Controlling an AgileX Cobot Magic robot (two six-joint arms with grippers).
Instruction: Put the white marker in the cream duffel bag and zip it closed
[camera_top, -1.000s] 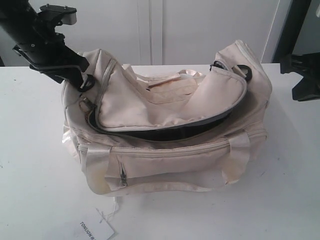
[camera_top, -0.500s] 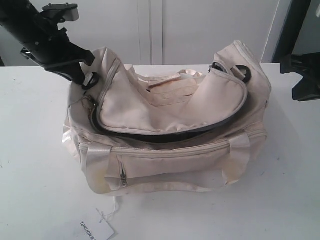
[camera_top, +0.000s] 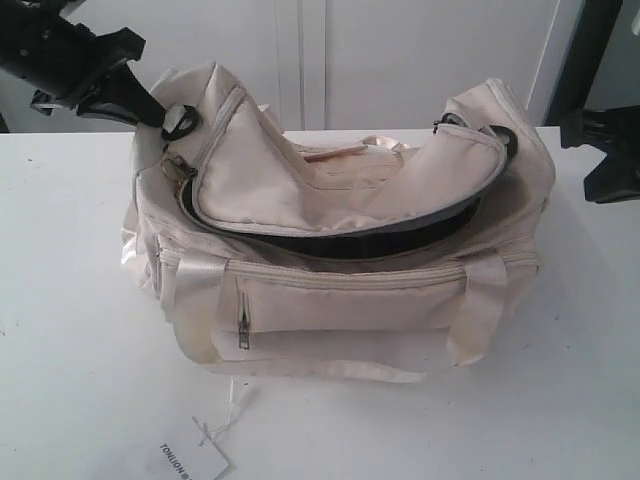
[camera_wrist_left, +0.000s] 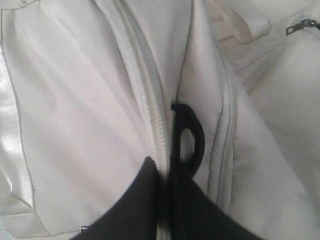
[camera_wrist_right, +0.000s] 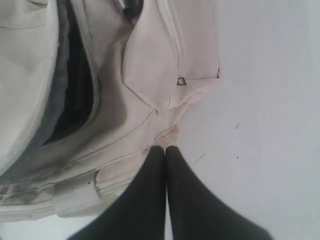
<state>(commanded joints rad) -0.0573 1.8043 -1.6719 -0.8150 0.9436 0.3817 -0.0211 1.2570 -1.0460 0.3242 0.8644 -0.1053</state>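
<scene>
**A:** White table (camera_top: 70, 380) up front, with a paper tag (camera_top: 190, 462) at its near edge. What has just changed?

**B:** It's the left end of the bag (camera_top: 340, 310). A second ago it slumped low. Now the left gripper (camera_wrist_left: 162, 162) has hauled that corner up and out toward the back, so the bag stands taller there.

**A:** Gripping what?

**B:** Its fingers are pinched tight on the bag's fabric at the zip seam, just beside the black strap ring (camera_wrist_left: 198, 137).

**A:** And the other arm?

**B:** The right gripper (camera_wrist_right: 166, 149) hasn't moved. Its fingers are pressed together with nothing between them, and it sits over the table just off the bag's far end.

**A:** What does that mean for the job?

**B:** I'd say the lift is stretching the bag taut so the zip can run. It isn't closed yet: the flap (camera_top: 330, 185) lies slack, with a dark gap (camera_top: 330, 245) along its front edge.

**A:** Where's the marker?

**B:** It's in none of the views. It may already be inside, but I can't tell.

**A:** How does the bag look?

**B:** It's soft, cream and creased. The satin handles droop down the front, the front pocket is zipped, and the curved top zip gapes. Pale cabinet doors stand behind it.
</scene>
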